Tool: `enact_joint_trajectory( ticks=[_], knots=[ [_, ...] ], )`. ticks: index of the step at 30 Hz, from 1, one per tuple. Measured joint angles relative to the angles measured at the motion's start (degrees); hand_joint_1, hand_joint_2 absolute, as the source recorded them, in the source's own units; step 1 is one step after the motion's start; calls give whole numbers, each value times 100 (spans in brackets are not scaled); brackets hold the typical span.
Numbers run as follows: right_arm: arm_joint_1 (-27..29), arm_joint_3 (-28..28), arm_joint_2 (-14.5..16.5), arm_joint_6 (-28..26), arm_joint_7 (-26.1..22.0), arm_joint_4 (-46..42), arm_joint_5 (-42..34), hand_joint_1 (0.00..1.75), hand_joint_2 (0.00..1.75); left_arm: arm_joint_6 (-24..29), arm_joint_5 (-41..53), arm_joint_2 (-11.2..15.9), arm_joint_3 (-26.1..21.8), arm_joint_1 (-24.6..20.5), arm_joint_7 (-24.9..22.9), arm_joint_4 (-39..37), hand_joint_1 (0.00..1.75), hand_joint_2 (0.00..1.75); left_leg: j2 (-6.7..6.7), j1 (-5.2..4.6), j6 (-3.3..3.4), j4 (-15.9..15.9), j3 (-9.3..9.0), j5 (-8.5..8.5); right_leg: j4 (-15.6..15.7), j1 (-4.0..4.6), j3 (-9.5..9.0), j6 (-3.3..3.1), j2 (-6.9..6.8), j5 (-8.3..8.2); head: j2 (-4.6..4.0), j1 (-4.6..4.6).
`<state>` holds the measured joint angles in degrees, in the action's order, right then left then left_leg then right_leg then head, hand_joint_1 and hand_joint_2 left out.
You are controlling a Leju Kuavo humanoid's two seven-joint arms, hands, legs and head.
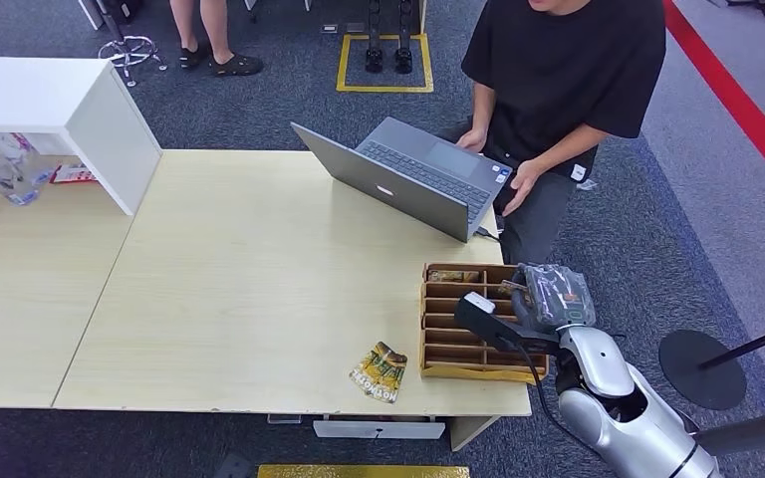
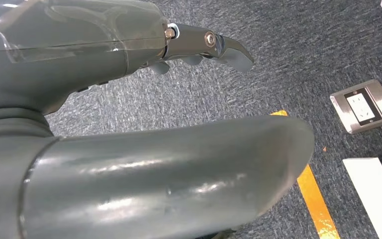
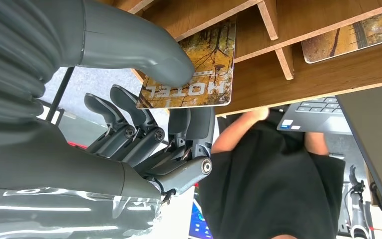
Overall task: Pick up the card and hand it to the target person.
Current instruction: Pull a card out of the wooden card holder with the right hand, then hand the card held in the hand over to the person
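A wooden slotted card holder (image 1: 438, 369) stands at the table's near right corner. My right hand (image 1: 548, 297) is at its far right end. In the right wrist view the thumb (image 3: 144, 47) presses on a yellow hotel card (image 3: 199, 84) that sticks out of a slot of the holder (image 3: 288, 74), with the fingers (image 3: 191, 124) curled just behind its edge, so the card is pinched. Another yellow card (image 3: 348, 35) lies in a neighbouring slot. A few overlapping cards lie fanned out on the table left of the holder. My left hand (image 2: 129, 99) hangs over the carpet, holding nothing.
A person in a black shirt (image 1: 558, 70) sits at the far side of the table, hands resting at the edge of a grey laptop (image 1: 408, 174). A white box (image 1: 60, 100) and bottles (image 1: 0, 164) stand at the far left. A floor socket (image 2: 362, 105) is set in the carpet.
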<state>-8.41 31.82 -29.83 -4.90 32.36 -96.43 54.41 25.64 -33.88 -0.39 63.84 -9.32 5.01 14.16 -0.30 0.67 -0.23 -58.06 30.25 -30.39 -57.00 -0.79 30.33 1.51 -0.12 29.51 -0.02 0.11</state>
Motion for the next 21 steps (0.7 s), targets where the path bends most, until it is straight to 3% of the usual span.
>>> enact_joint_trajectory(
  ticks=[12,21],
  knots=[
    [-3,-22,-37,-22,138,-348,314,155,175,3,0,0,0,3,48,0,0,0,0,0,0,0,1,0,0,0,0,0,0,0,0,-1],
    [-168,-144,-194,431,261,-1247,952,155,175,3,-1,0,0,18,65,0,0,0,0,0,0,0,0,0,0,0,0,0,0,-1,0,0]
  ],
)
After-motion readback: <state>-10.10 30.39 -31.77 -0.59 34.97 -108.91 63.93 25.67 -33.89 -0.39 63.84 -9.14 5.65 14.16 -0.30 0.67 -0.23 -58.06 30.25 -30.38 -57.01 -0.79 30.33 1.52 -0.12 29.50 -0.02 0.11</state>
